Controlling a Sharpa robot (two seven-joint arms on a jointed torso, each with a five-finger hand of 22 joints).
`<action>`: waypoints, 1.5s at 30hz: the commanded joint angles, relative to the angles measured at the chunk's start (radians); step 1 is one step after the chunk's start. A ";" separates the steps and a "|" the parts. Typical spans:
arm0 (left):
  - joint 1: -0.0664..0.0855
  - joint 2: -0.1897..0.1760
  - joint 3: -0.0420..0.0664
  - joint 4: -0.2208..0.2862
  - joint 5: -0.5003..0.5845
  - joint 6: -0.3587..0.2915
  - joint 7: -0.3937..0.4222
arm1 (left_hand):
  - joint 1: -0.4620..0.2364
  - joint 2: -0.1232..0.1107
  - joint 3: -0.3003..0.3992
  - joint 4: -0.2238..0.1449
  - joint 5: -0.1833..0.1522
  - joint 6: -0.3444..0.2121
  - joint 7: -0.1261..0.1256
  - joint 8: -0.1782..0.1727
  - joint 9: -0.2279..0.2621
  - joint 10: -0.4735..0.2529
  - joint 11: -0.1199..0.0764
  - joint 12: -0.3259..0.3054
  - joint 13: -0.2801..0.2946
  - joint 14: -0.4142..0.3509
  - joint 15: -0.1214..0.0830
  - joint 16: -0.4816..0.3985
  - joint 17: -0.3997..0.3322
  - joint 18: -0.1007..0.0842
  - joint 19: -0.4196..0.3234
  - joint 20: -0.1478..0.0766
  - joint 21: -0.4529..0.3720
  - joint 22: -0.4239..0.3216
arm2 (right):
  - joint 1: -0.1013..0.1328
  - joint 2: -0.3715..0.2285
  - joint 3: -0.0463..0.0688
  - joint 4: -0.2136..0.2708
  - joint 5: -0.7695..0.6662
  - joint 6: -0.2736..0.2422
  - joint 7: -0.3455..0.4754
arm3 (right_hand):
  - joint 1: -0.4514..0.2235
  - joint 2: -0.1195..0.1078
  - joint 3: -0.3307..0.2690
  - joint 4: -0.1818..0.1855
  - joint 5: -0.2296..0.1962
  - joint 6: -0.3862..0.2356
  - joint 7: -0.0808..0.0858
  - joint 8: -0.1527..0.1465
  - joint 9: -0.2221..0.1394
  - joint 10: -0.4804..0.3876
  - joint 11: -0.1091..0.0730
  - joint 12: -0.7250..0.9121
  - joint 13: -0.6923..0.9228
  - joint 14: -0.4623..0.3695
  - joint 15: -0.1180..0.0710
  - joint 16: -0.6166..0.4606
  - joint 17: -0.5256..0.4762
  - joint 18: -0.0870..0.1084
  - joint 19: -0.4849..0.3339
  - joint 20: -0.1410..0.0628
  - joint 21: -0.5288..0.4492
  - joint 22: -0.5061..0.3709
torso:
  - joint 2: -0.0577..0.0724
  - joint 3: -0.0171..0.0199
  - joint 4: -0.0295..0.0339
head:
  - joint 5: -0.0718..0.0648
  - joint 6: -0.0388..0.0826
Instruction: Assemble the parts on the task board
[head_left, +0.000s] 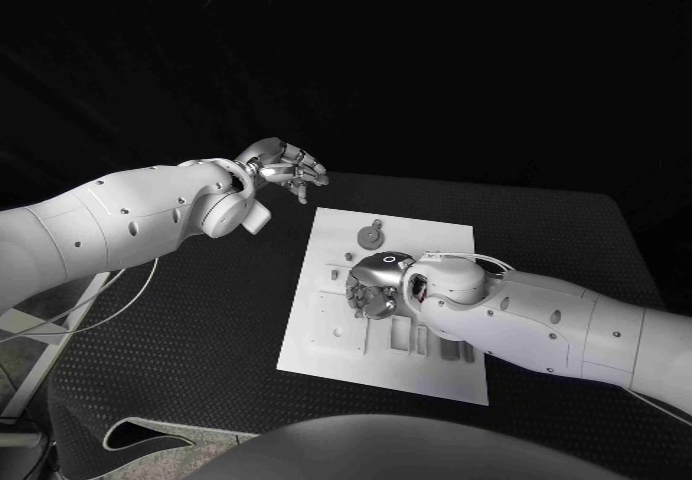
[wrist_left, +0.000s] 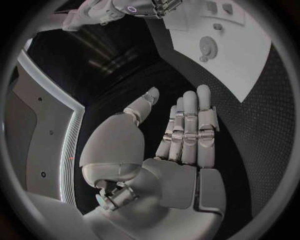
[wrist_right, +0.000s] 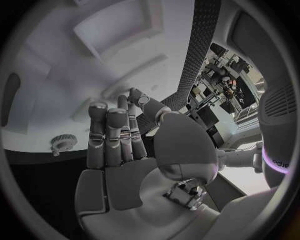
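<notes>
Task board (head_left: 325, 330): white rectangular plate at mid-table, long axis running near to far and tilted slightly, its far end leaning right. Black table (head_left: 188, 370) shows bare on every side of the plate, widest on the left and at the near left; a narrower strip lies to the right.

Round toothed part (head_left: 372, 236): grey, gear-like, lying flat near the board's far edge, apart from both hands. The left wrist view shows it (wrist_left: 207, 46) on the white plate, and the right wrist view shows it (wrist_right: 62, 142) beside that hand's fingertips but not touching them.

Slots and recesses: several oblong cut-outs at the board's near end (head_left: 418, 340), their long sides running near to far; whether pieces sit in them cannot be told.

Right hand (head_left: 378, 285): over the middle of the board, palm turned down towards it. Fingers (wrist_right: 112, 135) straight and pressed side by side, thumb tip close to the fingertips, nothing held.

Left hand (head_left: 284, 166): raised past the board's far left corner, over bare table, well apart from the plate. Fingers (wrist_left: 190, 125) extended and close together, thumb set apart, nothing held.
</notes>
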 joint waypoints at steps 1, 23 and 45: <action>0.001 0.001 0.000 0.002 0.006 0.008 0.007 | 0.008 0.001 -0.005 0.003 -0.001 0.002 0.005 0.004 -0.001 -0.007 0.003 0.001 0.002 0.001 0.001 -0.006 0.002 0.048 0.005 0.000 -0.006 0.002 | -0.008 0.001 -0.006 0.003 -0.010 0.043 0.001 | -0.002 0.005 0.002 0.001 0.002 0.003 0.007 0.002 0.001 0.022 0.018 -0.002 0.001 -0.010 -0.006 0.001 -0.001 0.064 -0.001 -0.004 -0.007 0.001 | 0.000 0.0007 -0.0004 | 0.000 0.000; 0.001 0.001 0.000 0.002 0.006 0.011 0.005 | 0.008 0.001 -0.005 0.003 -0.001 0.001 0.005 0.006 -0.002 -0.007 0.003 0.001 0.002 0.001 0.001 -0.007 0.003 0.048 0.005 0.001 -0.007 0.002 | -0.010 0.001 -0.007 0.015 -0.005 0.043 0.003 | -0.004 0.003 0.000 0.001 0.002 -0.001 0.008 -0.001 0.001 0.017 0.020 -0.006 0.003 -0.011 -0.004 0.002 -0.003 0.064 -0.002 -0.005 -0.007 0.003 | 0.000 0.0004 -0.0005 | -0.001 0.000; 0.001 -0.002 0.000 0.001 0.006 0.011 0.005 | 0.007 0.001 -0.005 0.004 -0.001 0.000 0.005 0.007 -0.003 -0.008 0.004 0.001 0.002 0.001 0.001 -0.008 0.004 0.048 0.005 0.001 -0.007 0.002 | -0.010 -0.004 -0.008 0.010 0.009 -0.030 -0.008 | 0.001 -0.077 -0.028 0.002 0.001 -0.129 0.063 -0.077 -0.020 -0.104 0.069 -0.085 -0.011 -0.031 0.044 0.016 -0.006 0.064 -0.020 0.002 -0.014 0.015 | 0.000 0.0010 -0.0006 | -0.004 0.000</action>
